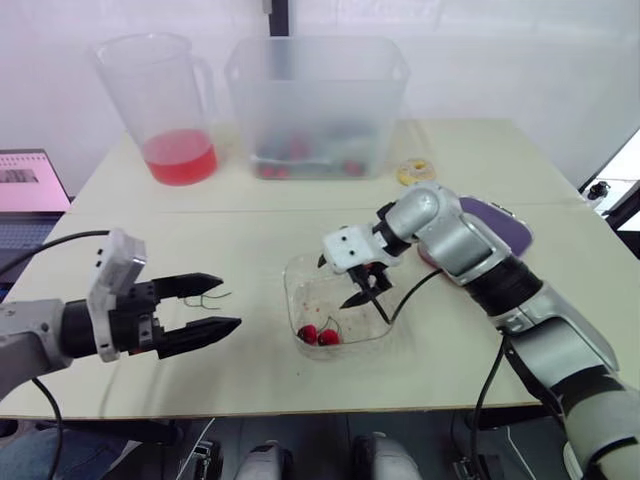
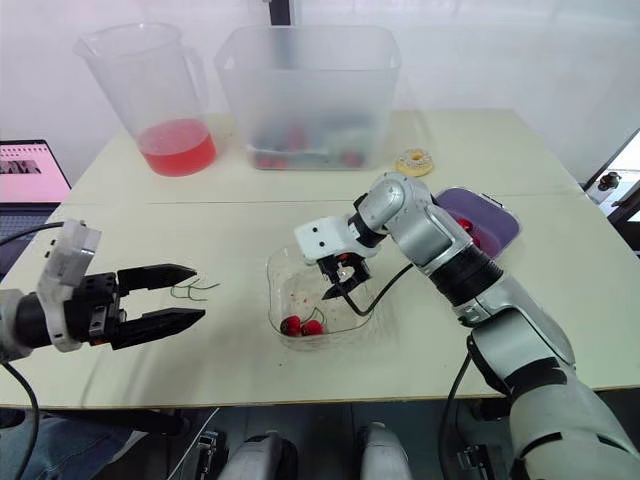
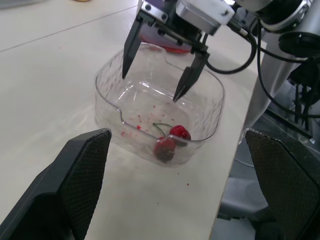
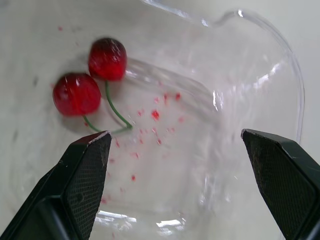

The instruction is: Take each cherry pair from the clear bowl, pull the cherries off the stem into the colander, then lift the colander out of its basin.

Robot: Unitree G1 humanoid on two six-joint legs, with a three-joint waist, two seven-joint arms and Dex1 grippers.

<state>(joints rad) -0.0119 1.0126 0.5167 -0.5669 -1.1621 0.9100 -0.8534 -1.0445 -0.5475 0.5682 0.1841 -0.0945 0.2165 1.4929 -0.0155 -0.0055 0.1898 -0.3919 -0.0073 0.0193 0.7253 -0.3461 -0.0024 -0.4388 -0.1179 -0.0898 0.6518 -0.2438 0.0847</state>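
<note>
With the right fingers (image 4: 82, 187) held wide open and empty over the clear bowl (image 3: 107, 95), the cherry pair (image 4: 76, 93) must be grasped next.

Counting the things that are sitting on the bench (image 1: 450, 345).
One clear bowl (image 1: 293, 290) is holding one cherry pair (image 4: 76, 94), two cherries; far off, one pitcher (image 1: 165, 95), one frosted basin (image 1: 315, 100) with red fruit too blurred to count, one yellow ring (image 1: 414, 171) and one purple tray (image 2: 495, 225) are standing; left pincer (image 1: 231, 302) and right pincer (image 3: 150, 88) are making two.
</note>
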